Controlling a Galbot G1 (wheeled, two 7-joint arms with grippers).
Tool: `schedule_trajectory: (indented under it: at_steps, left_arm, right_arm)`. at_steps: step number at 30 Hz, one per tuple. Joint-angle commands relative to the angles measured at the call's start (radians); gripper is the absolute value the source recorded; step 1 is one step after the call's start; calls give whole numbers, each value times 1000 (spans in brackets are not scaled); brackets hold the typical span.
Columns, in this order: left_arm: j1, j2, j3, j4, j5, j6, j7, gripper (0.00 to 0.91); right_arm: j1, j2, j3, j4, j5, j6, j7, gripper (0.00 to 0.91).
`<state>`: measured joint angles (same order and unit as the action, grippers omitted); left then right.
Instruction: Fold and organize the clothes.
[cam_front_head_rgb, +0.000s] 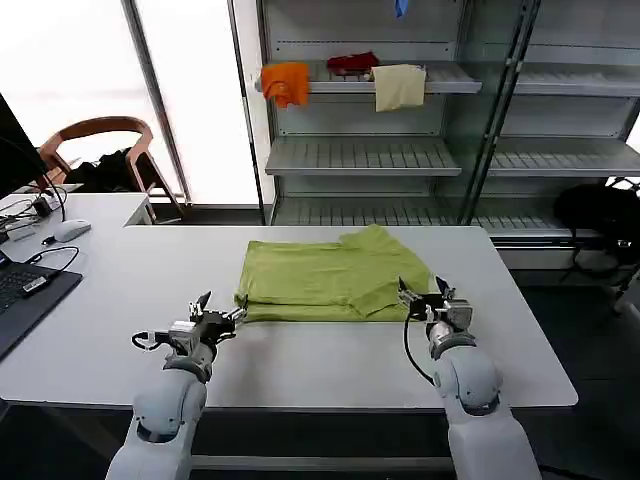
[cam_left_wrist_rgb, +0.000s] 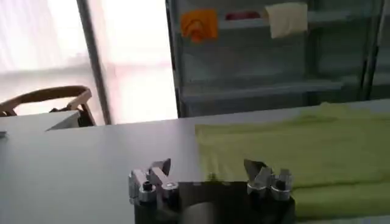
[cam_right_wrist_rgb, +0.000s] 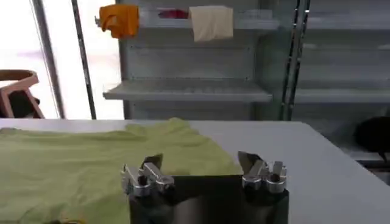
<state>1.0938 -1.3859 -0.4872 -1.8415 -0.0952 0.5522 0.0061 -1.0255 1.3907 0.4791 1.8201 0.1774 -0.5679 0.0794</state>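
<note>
Lime-green T-shirt lies folded flat on a white table in the head view. The left gripper sits just off the shirt's near left corner, the right gripper at its near right edge; both are spread, holding nothing. A laptop and mouse lie far left. Behind, a shelf carries an orange cloth and cream cloth.

In the left wrist view, parted fingers frame the shirt's left edge, bare table beside it.

In the right wrist view, wide-apart fingers hover over the shirt's edge, empty.
</note>
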Motion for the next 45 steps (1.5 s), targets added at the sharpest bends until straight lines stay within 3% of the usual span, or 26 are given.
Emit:
schedule_trajectory:
  at_steps: [1,3,6,8,9,10,12,13,14,15,16,17,18,38,45]
  left_arm:
    - [33,-8,14,5,43,12,-2,907]
    - [33,-10,18,5,48,13,-4,907]
    - [29,-12,20,10,52,14,-4,907]
    - [20,-13,20,18,54,15,-5,907]
    - [16,-13,20,25,54,16,-6,907]
    - [12,-14,20,31,55,17,-7,907]
    - [5,-15,20,45,57,18,-7,907]
    - [3,-15,20,52,60,18,-8,907]
    - [1,-16,20,61,61,18,-8,826]
    - [0,-17,19,68,61,18,-7,464]
    - [0,-16,19,74,64,17,-5,111]
    - [1,-15,20,77,65,14,1,20]
    - [2,-14,20,78,64,14,5,10]
    - [3,-15,37,70,32,-17,29,0]
    - [74,2,11,-43,26,-30,20,0]
  right_arm:
    - [-68,-25,44,5,2,0,-15,907]
    - [-63,-25,52,-12,1,1,-21,887]
    - [-61,-26,52,-36,-2,4,-29,786]
    - [-59,-24,50,-48,-5,7,-33,655]
    - [-56,-21,48,-59,-10,8,-35,464]
    - [-55,-18,45,-70,-16,8,-37,353]
    - [-54,-15,39,-88,-28,14,-41,282]
    - [-54,-14,35,-93,-32,16,-44,202]
    - [-54,-13,34,-99,-35,18,-45,171]
    - [-55,-12,31,-101,-37,18,-45,50]
    - [-54,-12,31,-103,-38,18,-46,0]
    - [-54,-13,30,-104,-38,19,-46,0]
    - [-54,-14,29,-102,-38,20,-47,0]
    - [-71,-19,22,-15,-25,7,-53,0]
    - [-135,-30,14,87,50,-12,-24,0]
